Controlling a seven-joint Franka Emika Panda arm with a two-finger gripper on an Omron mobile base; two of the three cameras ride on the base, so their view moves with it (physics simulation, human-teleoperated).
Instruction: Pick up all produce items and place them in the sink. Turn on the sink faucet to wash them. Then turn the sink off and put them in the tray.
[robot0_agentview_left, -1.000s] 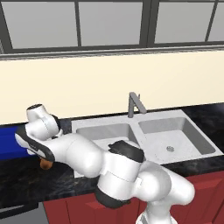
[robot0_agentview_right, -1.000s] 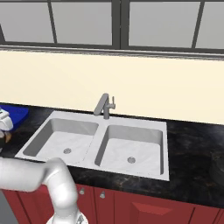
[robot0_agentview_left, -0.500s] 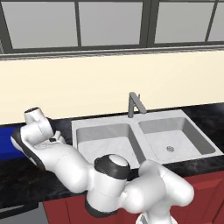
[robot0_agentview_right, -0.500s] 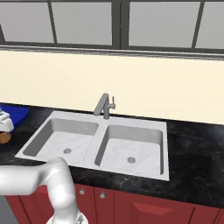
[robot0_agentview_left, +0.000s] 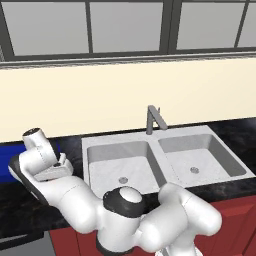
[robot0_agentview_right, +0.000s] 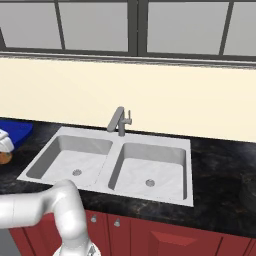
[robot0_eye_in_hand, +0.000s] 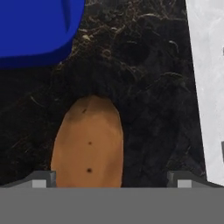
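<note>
Fingers: two dark tips (robot0_eye_in_hand: 112, 178) stand spread as wide as they go, one at each side of the hand view's lower edge, gripping nothing; the left tip (robot0_eye_in_hand: 43, 178) sits just at the potato's side and the right tip stands well clear of it.
Potato: brown-orange oval (robot0_eye_in_hand: 87, 142) with small dark specks, lying on the black bench between the spread tips, nearer the left one; a sliver of it shows at the left edge of the right base view (robot0_agentview_right: 4, 157).
Tray: bright blue, rounded corner (robot0_eye_in_hand: 37, 30) just beyond the potato and apart from it; on the bench left of the sink (robot0_agentview_right: 17, 131), partly behind the arm (robot0_agentview_left: 7, 152).
Sink: light grey marbled double basin (robot0_agentview_left: 160, 162) set in the bench, a round drain in each basin; both basins hold nothing; its pale rim (robot0_eye_in_hand: 208, 87) runs to the right of the potato.
Faucet: grey upright post with angled spout (robot0_agentview_left: 154, 119) at the far edge, between the basins; no water visible.
Bench: black, speckled (robot0_eye_in_hand: 148, 87).
</note>
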